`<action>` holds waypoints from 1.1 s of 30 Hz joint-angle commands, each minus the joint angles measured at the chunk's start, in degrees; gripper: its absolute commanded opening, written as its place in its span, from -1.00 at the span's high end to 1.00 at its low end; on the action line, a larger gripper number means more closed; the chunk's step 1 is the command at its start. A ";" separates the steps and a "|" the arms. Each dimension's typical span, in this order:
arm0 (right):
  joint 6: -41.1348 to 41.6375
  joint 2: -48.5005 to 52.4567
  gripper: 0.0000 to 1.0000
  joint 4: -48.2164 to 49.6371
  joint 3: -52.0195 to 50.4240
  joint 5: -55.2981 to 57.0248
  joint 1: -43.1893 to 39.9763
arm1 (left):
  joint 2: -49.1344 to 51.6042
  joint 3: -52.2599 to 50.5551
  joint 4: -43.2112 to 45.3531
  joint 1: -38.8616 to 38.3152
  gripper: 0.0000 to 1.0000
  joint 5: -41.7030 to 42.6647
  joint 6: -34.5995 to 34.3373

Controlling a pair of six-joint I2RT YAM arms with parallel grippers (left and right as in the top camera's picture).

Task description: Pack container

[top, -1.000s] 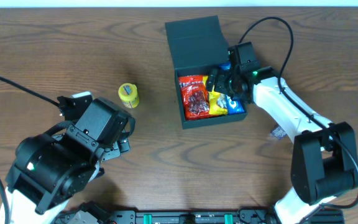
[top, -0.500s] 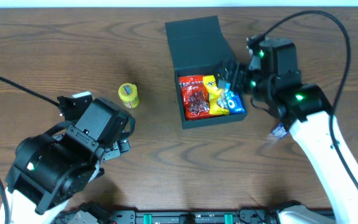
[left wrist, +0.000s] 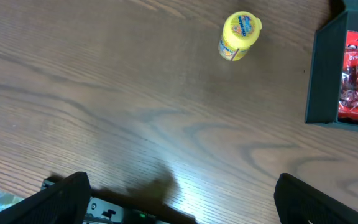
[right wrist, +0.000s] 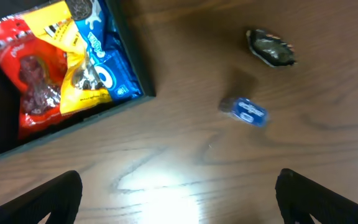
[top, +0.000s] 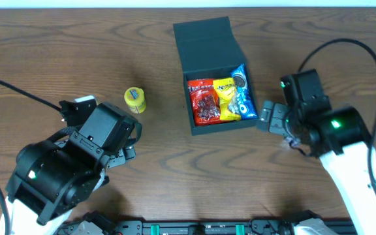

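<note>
The container (top: 189,104) is a dark square box with its lid (top: 204,40) open and standing at the far side. Inside lie a red packet (top: 202,102), a yellow packet (top: 226,98) and a blue packet (top: 242,93). They also show in the right wrist view: red packet (right wrist: 27,68), yellow packet (right wrist: 73,56), blue packet (right wrist: 107,56). My right gripper (top: 268,117) (right wrist: 179,199) is open and empty, over bare table just right of the box. My left gripper (top: 134,140) (left wrist: 191,202) is open and empty, left of the box wall (left wrist: 323,68).
A small yellow tub (top: 135,100) (left wrist: 238,36) stands on the table left of the box. A small blue wrapped sweet (right wrist: 248,112) and a dark wrapped sweet (right wrist: 271,48) lie on the table right of the box. The table's far edge runs along the top of the overhead view.
My right gripper has come out of the box and moved right and toward the front. The blue packet now lies uncovered along the box's right side. The left arm has not moved.
</note>
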 commanded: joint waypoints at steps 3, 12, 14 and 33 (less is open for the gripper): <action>1.31 -5.64 -0.98 -2.19 -1.88 1.88 -0.94 | -0.20 -0.24 -2.32 0.07 -0.90 -1.57 0.17; 7.06 -13.86 -0.99 4.00 -17.53 7.58 -1.01 | -0.22 -0.24 -2.29 0.07 -0.90 -1.57 0.17; 7.06 -14.14 -0.99 6.51 -20.57 7.65 -1.01 | -0.22 -0.24 -2.29 0.07 -0.90 -1.57 0.20; 7.32 -14.14 -0.98 18.80 -28.83 7.54 -2.67 | -6.05 -19.43 7.63 -2.71 -1.00 -9.81 -6.80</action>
